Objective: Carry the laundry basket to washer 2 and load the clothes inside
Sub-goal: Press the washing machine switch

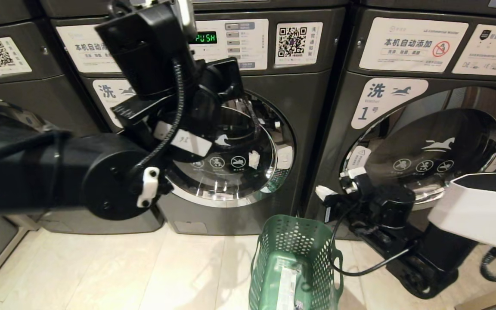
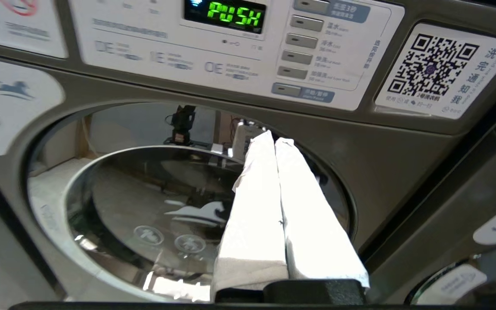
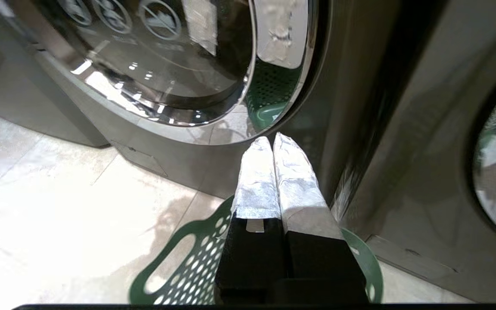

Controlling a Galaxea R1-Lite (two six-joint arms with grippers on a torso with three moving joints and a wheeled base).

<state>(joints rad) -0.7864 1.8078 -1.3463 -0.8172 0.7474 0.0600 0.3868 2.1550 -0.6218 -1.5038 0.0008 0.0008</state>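
Looming closest in the head view, the left arm holds the left tool (image 2: 274, 144) raised before washer 2 (image 1: 299, 142), its fingers pressed together on nothing, tips near the upper right rim of the door (image 1: 226, 155), which looks closed; the right tool (image 3: 272, 142), likewise together and empty, hangs low between the two machines. Below it the laundry basket (image 1: 295, 258) stands on the floor (image 1: 114, 267) before washer 2, so the carrying looks done; so does the loading, and no clothes show.
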